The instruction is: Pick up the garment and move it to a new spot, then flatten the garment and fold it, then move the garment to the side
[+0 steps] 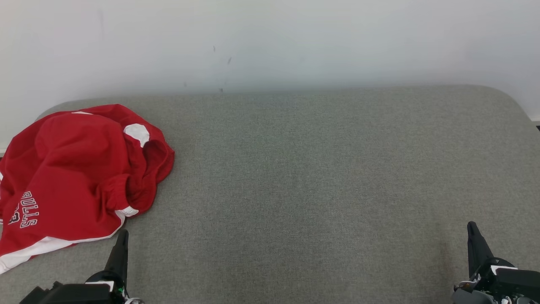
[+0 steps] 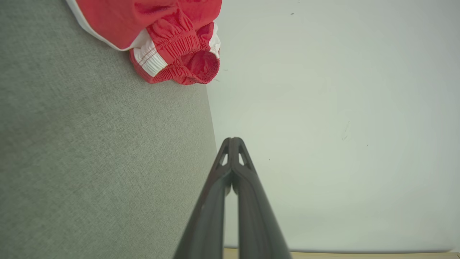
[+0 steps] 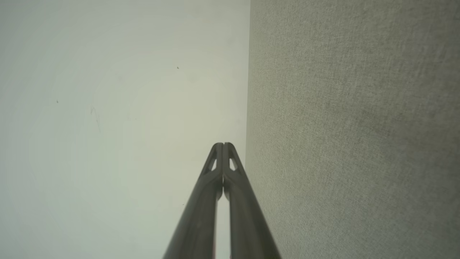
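Note:
The garment (image 1: pixel 71 177) is a red pair of shorts with white trim and white lettering, lying crumpled at the far left of the grey surface (image 1: pixel 316 177). Its elastic waistband (image 2: pixel 179 54) appears at the top of the left wrist view. My left gripper (image 1: pixel 122 236) sits at the lower left, just below and right of the garment's lower edge, apart from it. In the left wrist view this left gripper (image 2: pixel 233 140) has its fingertips pressed together, holding nothing. My right gripper (image 1: pixel 471 228) rests at the lower right, far from the garment; the right gripper (image 3: pixel 222 145) is likewise shut and empty.
The grey fabric-covered surface has rounded far corners and ends against a pale wall (image 1: pixel 270 42). The garment overhangs or reaches the surface's left edge. A wide stretch of bare fabric lies between the two grippers.

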`<state>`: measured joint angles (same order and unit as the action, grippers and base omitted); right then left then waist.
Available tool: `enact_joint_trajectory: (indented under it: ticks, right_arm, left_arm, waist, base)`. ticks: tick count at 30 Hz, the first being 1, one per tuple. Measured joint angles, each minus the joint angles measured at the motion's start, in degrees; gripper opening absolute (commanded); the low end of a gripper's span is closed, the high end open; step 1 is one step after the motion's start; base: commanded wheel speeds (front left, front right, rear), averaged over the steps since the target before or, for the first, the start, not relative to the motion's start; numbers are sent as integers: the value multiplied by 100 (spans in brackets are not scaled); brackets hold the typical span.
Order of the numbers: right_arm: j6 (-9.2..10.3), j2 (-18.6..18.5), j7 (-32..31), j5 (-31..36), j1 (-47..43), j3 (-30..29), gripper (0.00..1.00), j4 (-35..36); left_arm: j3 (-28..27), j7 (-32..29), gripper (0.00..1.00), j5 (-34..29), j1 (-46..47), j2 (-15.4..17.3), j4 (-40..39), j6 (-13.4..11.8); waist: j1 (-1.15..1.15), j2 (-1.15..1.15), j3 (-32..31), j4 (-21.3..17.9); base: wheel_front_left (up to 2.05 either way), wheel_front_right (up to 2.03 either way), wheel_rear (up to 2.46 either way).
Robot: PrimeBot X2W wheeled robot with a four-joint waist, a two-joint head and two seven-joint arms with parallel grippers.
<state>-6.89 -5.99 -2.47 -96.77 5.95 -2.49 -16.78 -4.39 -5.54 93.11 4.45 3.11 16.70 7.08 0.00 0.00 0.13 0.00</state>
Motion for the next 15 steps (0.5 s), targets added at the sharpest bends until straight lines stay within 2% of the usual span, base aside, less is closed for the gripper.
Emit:
enact_joint_trajectory:
  ticks: [15]
  right_arm:
    - [0,7,-3,1,0,-9,0,0]
  left_arm:
    - [-3,-1,0,0,0,0,0,0]
  waist:
    - [0,0,0,0]
  base:
    - [0,0,0]
